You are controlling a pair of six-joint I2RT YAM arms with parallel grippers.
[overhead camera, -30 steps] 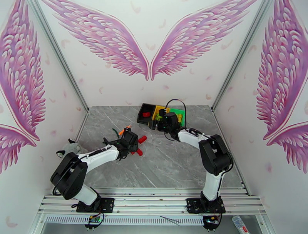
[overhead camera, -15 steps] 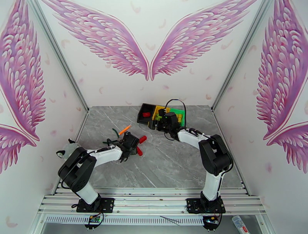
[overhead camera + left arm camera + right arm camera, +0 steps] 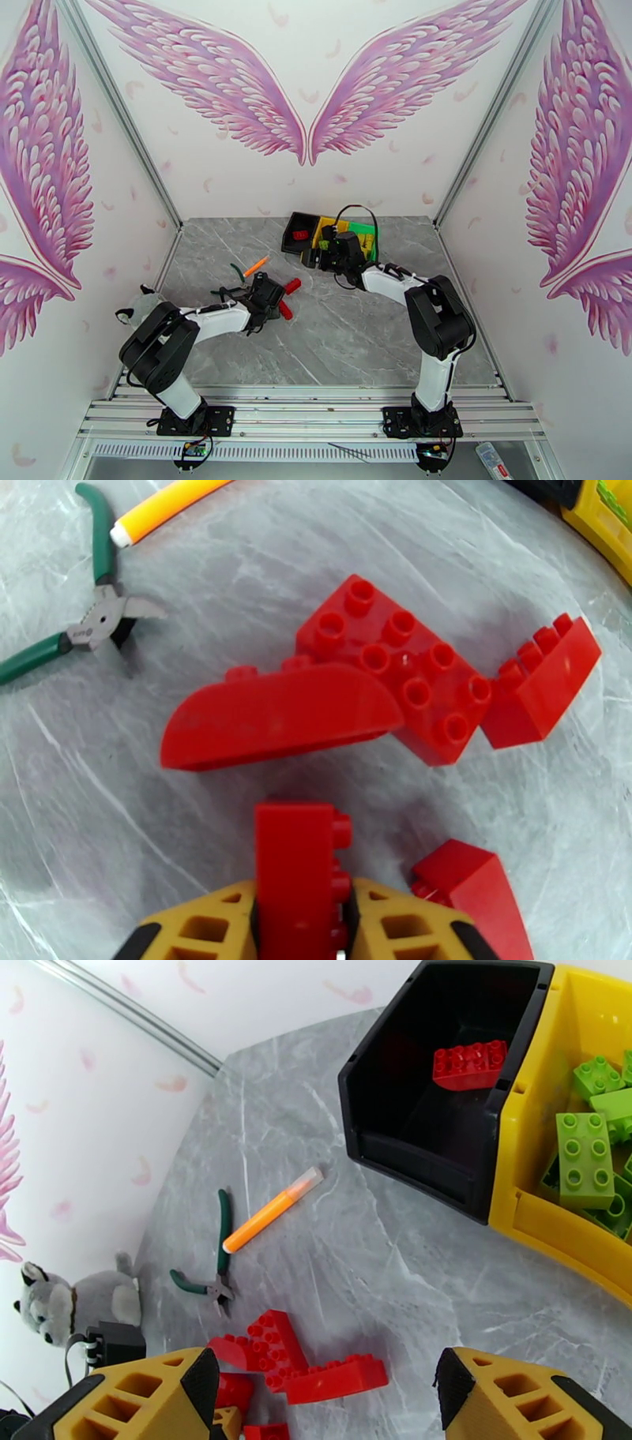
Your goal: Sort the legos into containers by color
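Left claw (image 3: 300, 910) is clamped on a red brick (image 3: 294, 851), with more red bricks (image 3: 395, 685) lying loose on the table (image 3: 537, 811) just beyond it. Right claw (image 3: 324, 1390) stands open and empty near the black bin (image 3: 411, 1157), which holds one red block (image 3: 470, 1064).

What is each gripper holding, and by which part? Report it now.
The left gripper pinches a red lego by its near end, with the far end sticking out ahead. The right gripper is open and holds nothing.
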